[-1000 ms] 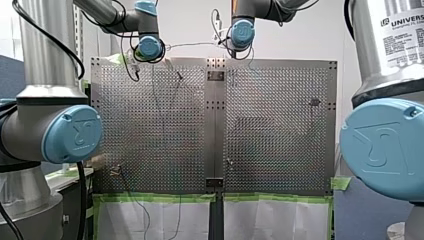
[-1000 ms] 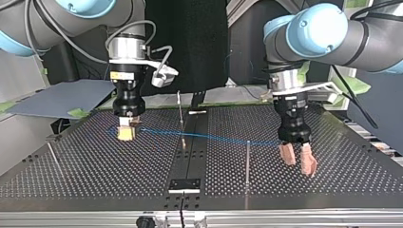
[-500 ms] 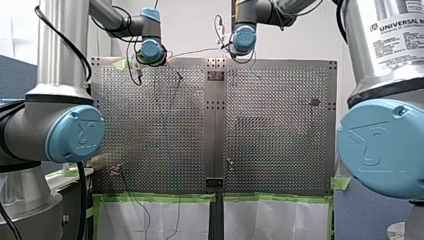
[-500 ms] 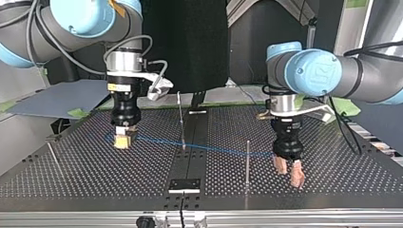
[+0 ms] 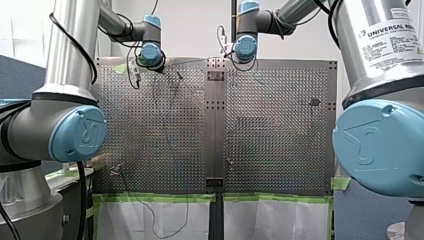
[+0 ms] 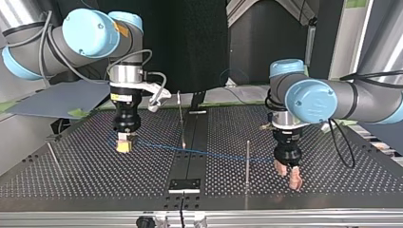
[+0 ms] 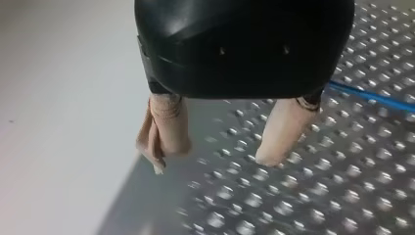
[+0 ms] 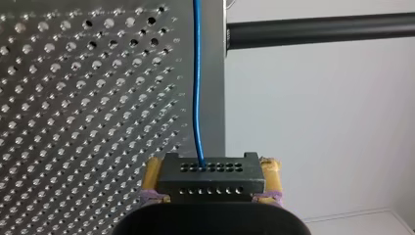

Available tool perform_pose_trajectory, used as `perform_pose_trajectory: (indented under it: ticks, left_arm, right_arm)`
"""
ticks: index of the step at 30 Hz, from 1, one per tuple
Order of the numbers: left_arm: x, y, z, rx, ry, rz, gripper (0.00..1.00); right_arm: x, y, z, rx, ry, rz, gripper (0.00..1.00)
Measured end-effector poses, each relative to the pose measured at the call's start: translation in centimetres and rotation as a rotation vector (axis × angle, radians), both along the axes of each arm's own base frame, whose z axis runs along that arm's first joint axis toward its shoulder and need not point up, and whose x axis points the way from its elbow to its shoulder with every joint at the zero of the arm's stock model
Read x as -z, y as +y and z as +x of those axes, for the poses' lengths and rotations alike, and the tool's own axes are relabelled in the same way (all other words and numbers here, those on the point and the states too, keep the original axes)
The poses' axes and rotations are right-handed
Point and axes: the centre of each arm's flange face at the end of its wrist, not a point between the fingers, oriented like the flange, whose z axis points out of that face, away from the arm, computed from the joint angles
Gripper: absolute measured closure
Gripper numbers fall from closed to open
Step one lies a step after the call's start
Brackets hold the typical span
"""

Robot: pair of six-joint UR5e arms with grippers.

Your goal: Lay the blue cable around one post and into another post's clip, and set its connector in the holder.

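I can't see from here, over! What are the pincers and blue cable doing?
Right pincer shut on connector. Left pincer open, empty. Blue cable runs across table toward left pincer. Thin post stands beside left pincer.

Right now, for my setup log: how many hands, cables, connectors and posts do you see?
Hands: 2, left hand and right hand
Blue cable: 1
Connector, gripped in the right hand: 1
Posts, as the top view shows: 3
Total: 7

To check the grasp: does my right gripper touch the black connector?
Touching. The right wrist view shows the black connector pressed between the right gripper's yellow pads on both sides.
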Motion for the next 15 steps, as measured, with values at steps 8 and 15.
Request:
perform_pose_trajectory:
  ticks: [8,15]
  left_arm:
    - [2.8,0.6,0.1,-0.035,0.037,0.013,0.00]
    - [3.9,0.3,-0.1,-0.033,0.042,0.029,0.00]
  right_arm:
    - [1.0,-1.5,-1.4,0.032,-0.015,0.044,0.97]
    - [3.0,-2.5,-3.0,0.069,0.000,0.075,0.97]
